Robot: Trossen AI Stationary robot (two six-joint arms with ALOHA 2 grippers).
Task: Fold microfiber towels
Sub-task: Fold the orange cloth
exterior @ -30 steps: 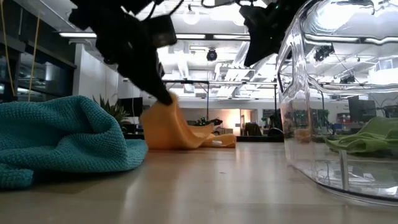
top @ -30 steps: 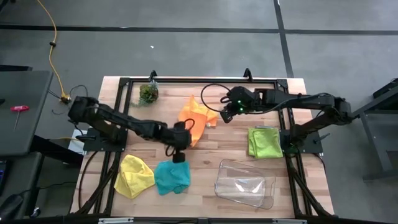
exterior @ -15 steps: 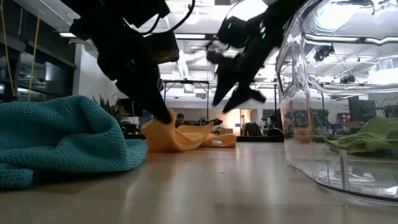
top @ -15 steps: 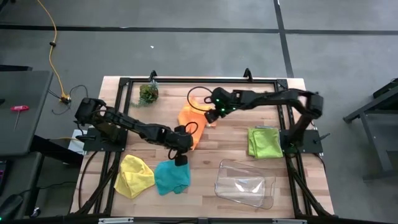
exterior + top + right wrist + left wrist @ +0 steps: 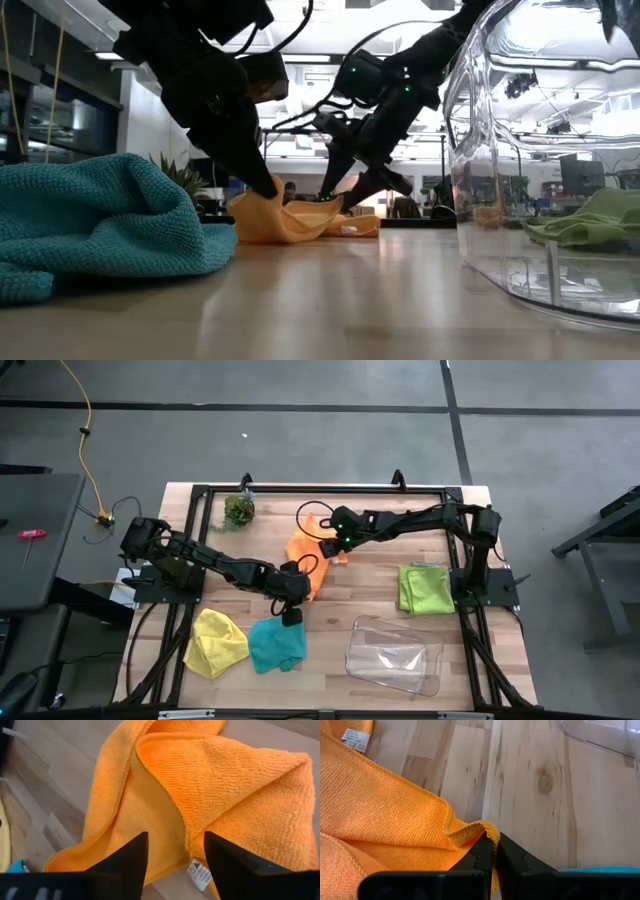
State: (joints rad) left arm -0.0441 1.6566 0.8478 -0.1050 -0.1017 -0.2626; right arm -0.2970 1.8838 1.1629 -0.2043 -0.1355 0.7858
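Note:
The orange towel (image 5: 308,550) lies crumpled at the table's middle, with a white label (image 5: 200,874) at one edge. My left gripper (image 5: 304,590) is shut on the towel's near corner. My right gripper (image 5: 175,854) hovers open just above the towel's far right part, one finger on each side of a hemmed fold, touching nothing. The lime green towel (image 5: 424,588) lies folded at the right. The yellow towel (image 5: 215,642) and the teal towel (image 5: 277,645) lie bunched near the front. My left gripper pinches the orange towel's corner hem (image 5: 481,828) between its two fingertips (image 5: 481,851); one layer or several, I cannot tell. The fingers slant down from the table's left. The corner (image 5: 262,200) stands a little off the wood, and the rest of the towel lies slack on the table.
A clear plastic tray (image 5: 392,656) stands at the front right and fills the right of the low view (image 5: 540,150). A small green leafy clump (image 5: 238,510) sits at the far left. A black frame (image 5: 320,488) borders the table.
My right gripper has come down and toward the table's left, from the far right to just above the orange towel, rolling as it went, and it has opened. My left gripper has sunk a little, so the towel's held corner stands lower than before.

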